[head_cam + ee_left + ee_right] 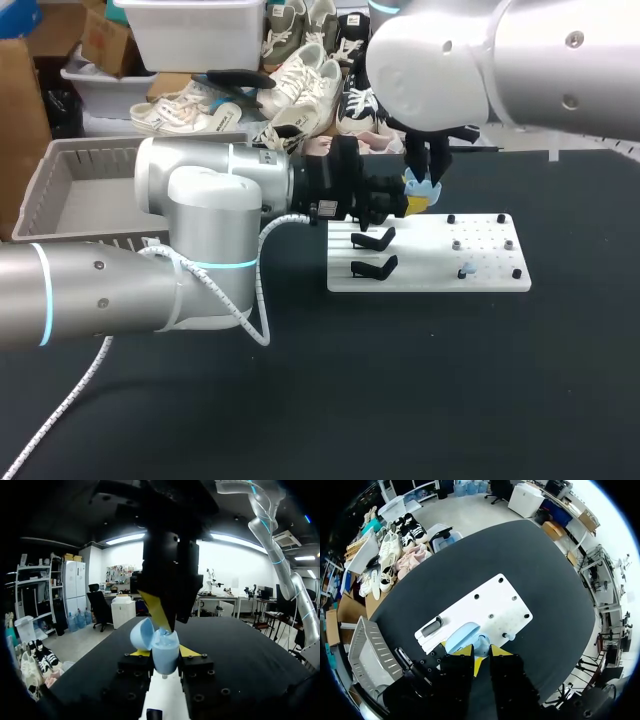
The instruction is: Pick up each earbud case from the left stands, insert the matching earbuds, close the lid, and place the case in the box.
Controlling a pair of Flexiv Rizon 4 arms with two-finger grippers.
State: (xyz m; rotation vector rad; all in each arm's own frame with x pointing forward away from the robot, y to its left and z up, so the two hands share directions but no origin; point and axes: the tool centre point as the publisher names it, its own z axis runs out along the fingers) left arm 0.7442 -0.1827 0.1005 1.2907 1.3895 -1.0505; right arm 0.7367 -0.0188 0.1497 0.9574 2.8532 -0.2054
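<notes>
Reference: the white board (430, 278) on the black table (400, 400).

1. Near edge of the board. One loose pale blue earbud (465, 270) lies just inside this edge, among the black pegs (451, 219).

2. The end of the board toward the grey basket (75, 165). Two black stands (373, 240) sit here, one behind the other.

3. Above the board, clear of its surface. The left gripper (164, 652) comes in level from the basket side and holds the pale blue earbud case (166, 657).
   - Its two yellow fingertips (140, 652) press on the case body from opposite sides, pinching it.
   - The long axis of the case body stands vertical, with the open mouth pointing up.
   - The lid (141, 632) is swung open on its hinge and tilts away to one side of the body.
   - In the left wrist view, the white board shows directly under the held case.

4. Above the case. The right gripper (159, 612) hangs straight down over it, with its yellow end at the open mouth of the case body. This gripper is closed to a small gap. In the right wrist view the case sits just ahead of the right gripper, with the board beyond it.

5. Beyond the stand end of the board. The grey basket stands well apart from the board, on the far side of the left arm (200, 215).
</notes>
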